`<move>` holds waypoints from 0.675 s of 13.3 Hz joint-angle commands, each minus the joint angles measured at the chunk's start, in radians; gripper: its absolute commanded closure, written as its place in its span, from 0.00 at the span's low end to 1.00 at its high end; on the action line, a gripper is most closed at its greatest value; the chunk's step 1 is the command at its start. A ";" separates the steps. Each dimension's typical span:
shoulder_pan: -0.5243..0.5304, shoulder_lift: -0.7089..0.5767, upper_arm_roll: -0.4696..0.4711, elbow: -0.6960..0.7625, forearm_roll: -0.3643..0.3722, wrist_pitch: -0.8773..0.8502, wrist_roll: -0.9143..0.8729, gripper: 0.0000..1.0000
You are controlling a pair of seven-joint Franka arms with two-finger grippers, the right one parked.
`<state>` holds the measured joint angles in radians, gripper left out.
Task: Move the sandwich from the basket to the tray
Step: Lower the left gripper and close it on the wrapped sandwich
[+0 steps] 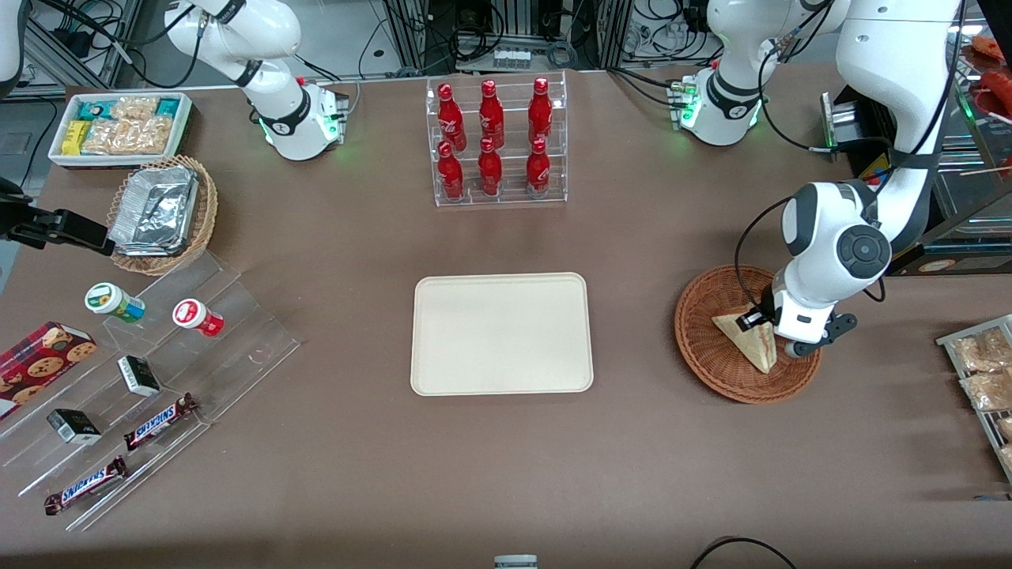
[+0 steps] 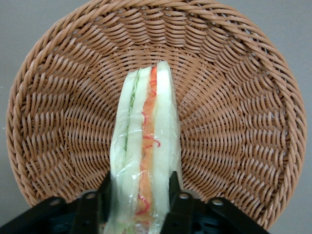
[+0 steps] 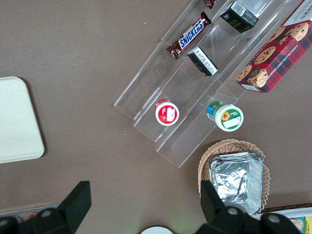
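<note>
The sandwich (image 1: 731,328), a plastic-wrapped wedge, stands on its edge in the reddish-brown wicker basket (image 1: 700,352), toward the working arm's end of the table. My left gripper (image 1: 763,336) is down inside the basket, shut on the sandwich. In the left wrist view the two black fingers (image 2: 174,192) press the wrap on both sides of the sandwich (image 2: 146,141), whose red and green filling faces the camera, with the basket's weave (image 2: 234,122) all around and the gripper (image 2: 140,195) at the wedge's wide end. The cream tray (image 1: 502,332) lies flat at the table's middle, bare, beside the basket.
A clear rack of red bottles (image 1: 496,142) stands farther from the front camera than the tray. A wire rack of bagged snacks (image 1: 984,371) sits at the working arm's table edge. Toward the parked arm are acrylic steps with snacks (image 1: 158,371), a tan basket of foil trays (image 1: 162,213) and a white bin (image 1: 118,126).
</note>
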<state>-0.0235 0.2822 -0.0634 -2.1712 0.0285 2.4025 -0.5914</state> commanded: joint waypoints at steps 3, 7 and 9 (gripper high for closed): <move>-0.015 -0.008 0.008 0.002 -0.009 -0.003 -0.016 1.00; -0.015 -0.023 0.004 0.074 0.007 -0.121 0.021 1.00; -0.039 -0.024 -0.003 0.123 0.008 -0.183 0.041 1.00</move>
<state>-0.0291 0.2731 -0.0701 -2.0973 0.0301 2.2871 -0.5657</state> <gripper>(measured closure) 0.850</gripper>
